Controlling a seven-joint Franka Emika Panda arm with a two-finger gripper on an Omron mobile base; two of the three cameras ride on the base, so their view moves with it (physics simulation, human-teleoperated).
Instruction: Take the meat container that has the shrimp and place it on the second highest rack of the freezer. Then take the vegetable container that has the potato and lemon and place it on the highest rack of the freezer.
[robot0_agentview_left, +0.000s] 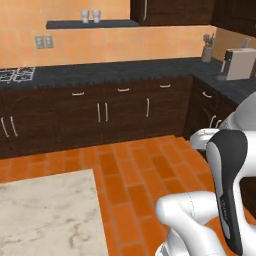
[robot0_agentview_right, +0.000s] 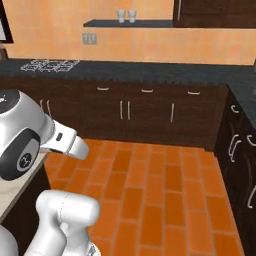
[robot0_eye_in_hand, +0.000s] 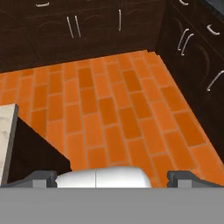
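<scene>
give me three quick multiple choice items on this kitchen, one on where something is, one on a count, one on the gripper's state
1. Where is the stove top?
A. dark counter, far left
B. marble island
C. floor

2. How many cups stand on the wall shelf?
A. one
B. two
C. four

3. How do the gripper's jaws stand?
A. shut on a tray
B. shut empty
C. open, holding nothing

Answers:
1 A, the stove top sits on the dark counter.
2 B, two cups stand on the wall shelf.
3 C, the gripper fingertips stand far apart over bare orange floor.

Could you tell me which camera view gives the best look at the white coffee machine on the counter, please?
The left base view: the coffee machine stands unobstructed on the dark counter at the far right, beside a utensil holder. The other views give no look at it.
</scene>
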